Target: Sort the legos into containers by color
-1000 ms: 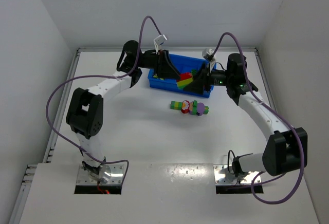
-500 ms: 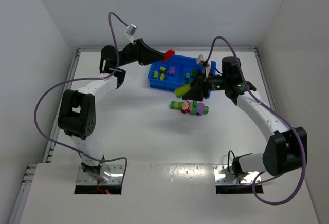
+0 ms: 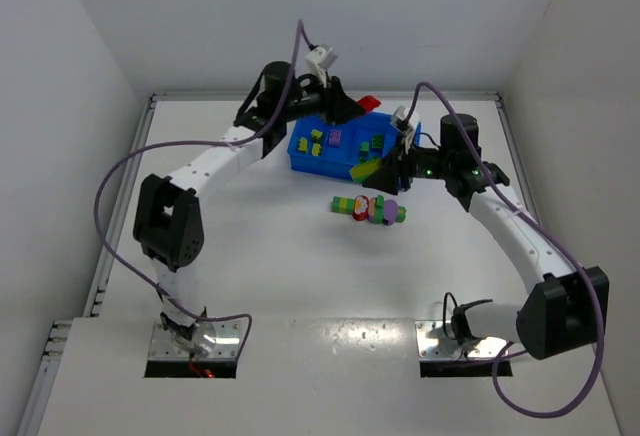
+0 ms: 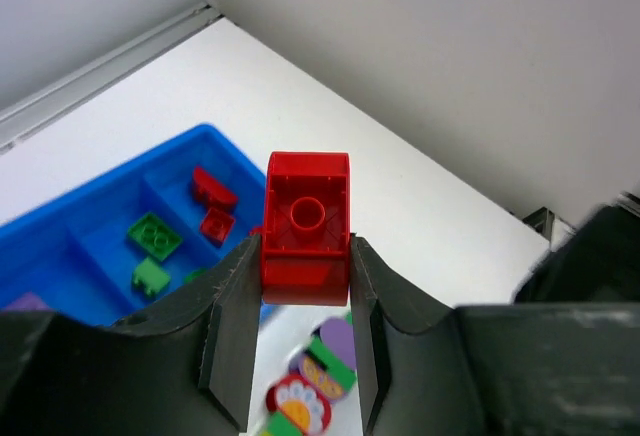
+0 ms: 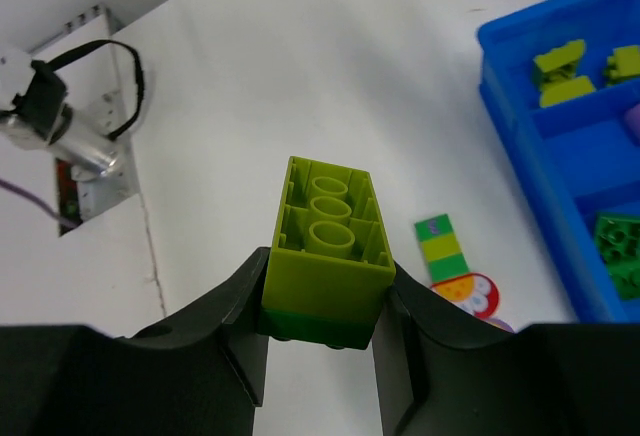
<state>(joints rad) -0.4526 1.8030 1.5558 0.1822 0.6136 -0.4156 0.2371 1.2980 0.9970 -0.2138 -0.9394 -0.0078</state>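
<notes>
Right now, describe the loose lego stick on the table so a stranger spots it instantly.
Find the blue tray at the far middle of the white table. Just on its near side, apart from it, the striped stick lies flat. It alone is long and banded green, yellow, red and purple; the tray's bricks are small and single-coloured.

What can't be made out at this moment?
- Left wrist: fingers hide one end of the striped stick and part of the blue tray.
- Right wrist: the frame edge cuts off the tray; fingers cover the lime brick's sides.
- Top: the grippers hide part of the tray.
</notes>
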